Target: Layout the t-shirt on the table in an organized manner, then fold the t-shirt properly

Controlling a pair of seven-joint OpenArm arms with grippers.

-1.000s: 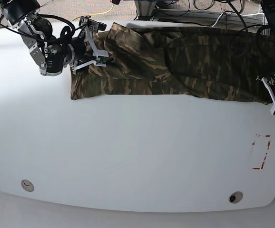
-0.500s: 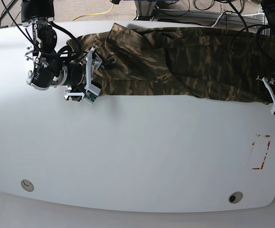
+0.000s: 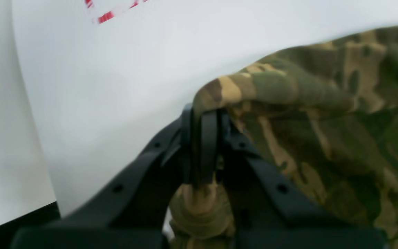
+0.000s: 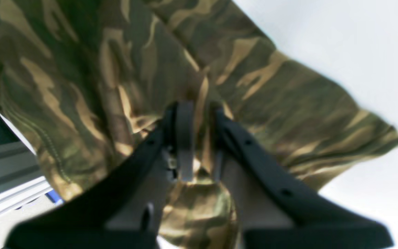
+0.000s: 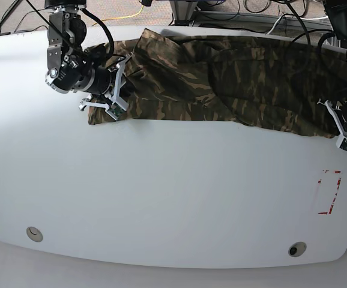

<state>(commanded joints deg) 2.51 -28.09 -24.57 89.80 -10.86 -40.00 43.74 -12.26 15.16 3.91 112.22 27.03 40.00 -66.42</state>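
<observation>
I'm looking down at one white table (image 5: 161, 192) that fills nearly the whole base view, smooth and rounded at the near edge. At its near left sits a small round grommet hole (image 5: 34, 233), and a second grommet hole (image 5: 297, 248) sits at the near right, so two in all. Toward the right edge there is one red-outlined tape rectangle (image 5: 329, 192). Beyond the far edge I can make out dark cables and a grey frame on the floor (a yellow cable runs among them).

One t-shirt (image 5: 221, 81) in camouflage print lies stretched in a long band across the far half of the table, from the right arm's side of the picture to the right edge, creased and partly doubled over itself.

On the scene's left, my right gripper (image 5: 114, 90) is over the shirt's left end. From its wrist camera I see the t-shirt (image 4: 116, 69) lying beneath the two dark fingers (image 4: 184, 138), a fold of cloth bunched just below them; the jaws are slightly apart.

On the scene's right, my left gripper (image 5: 341, 123) sits at the shirt's near right corner. Its wrist camera shows the t-shirt (image 3: 323, 114) draped over the fingers (image 3: 208, 145), which are pressed together with cloth caught in them, so it is grasping the shirt.

Two arms, two grippers, only the left one holding the shirt.
</observation>
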